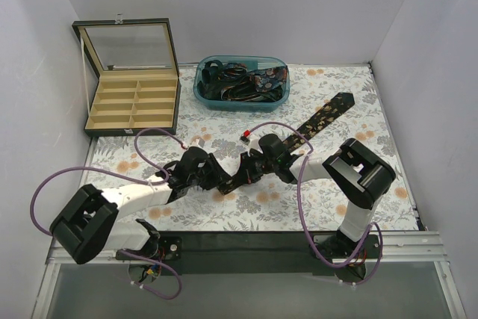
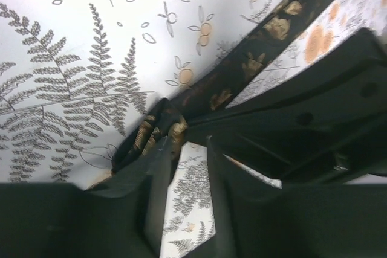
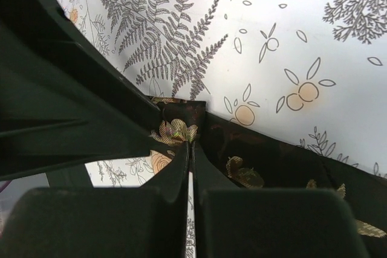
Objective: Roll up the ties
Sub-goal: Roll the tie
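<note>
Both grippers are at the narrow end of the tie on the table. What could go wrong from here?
The right gripper pinches only the folded end of the tie, so the fold may slip out and unroll. The left gripper, jaws slightly apart, sits almost against the right one; they may bump while rolling.

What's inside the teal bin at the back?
A tangled heap of dark ties, some with orange-gold patterning, fills the bin. The top layer covers whatever lies beneath it, so the bin's floor is hidden and the number of ties cannot be told.
</note>
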Controlling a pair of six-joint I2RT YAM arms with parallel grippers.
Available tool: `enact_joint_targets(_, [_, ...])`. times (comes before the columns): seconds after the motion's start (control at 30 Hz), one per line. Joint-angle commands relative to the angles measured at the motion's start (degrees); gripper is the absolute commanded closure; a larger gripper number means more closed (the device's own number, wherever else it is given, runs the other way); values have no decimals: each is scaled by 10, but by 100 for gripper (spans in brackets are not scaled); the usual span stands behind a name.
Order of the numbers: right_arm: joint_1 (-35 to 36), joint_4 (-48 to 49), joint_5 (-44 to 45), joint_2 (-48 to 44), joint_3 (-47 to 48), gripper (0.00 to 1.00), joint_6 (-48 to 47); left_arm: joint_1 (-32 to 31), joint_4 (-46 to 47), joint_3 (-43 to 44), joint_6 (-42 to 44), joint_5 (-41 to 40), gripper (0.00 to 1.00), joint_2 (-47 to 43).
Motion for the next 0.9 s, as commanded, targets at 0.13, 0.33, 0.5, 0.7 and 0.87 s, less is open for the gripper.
enact_joint_targets(0.13, [-8, 8, -2, -22, -7, 99, -1, 2, -88, 47, 175, -53, 39, -94])
enact_joint_targets(0.33, [-8, -1, -2, -23, -1, 99, -6, -13, -122, 63, 283, -42, 31, -83])
enact_joint_targets(0.5, [-9, -10, -1, -26, 2, 99, -8, -74, -157, 90, 341, -88, 30, -33])
enact_joint_targets(0.7, [-8, -15, -2, -30, 4, 99, -10, -123, -179, 119, 377, -152, 34, 30])
enact_joint_targets(0.87, [-9, -17, -3, -31, 3, 99, -14, -135, -176, 134, 398, -184, 38, 62])
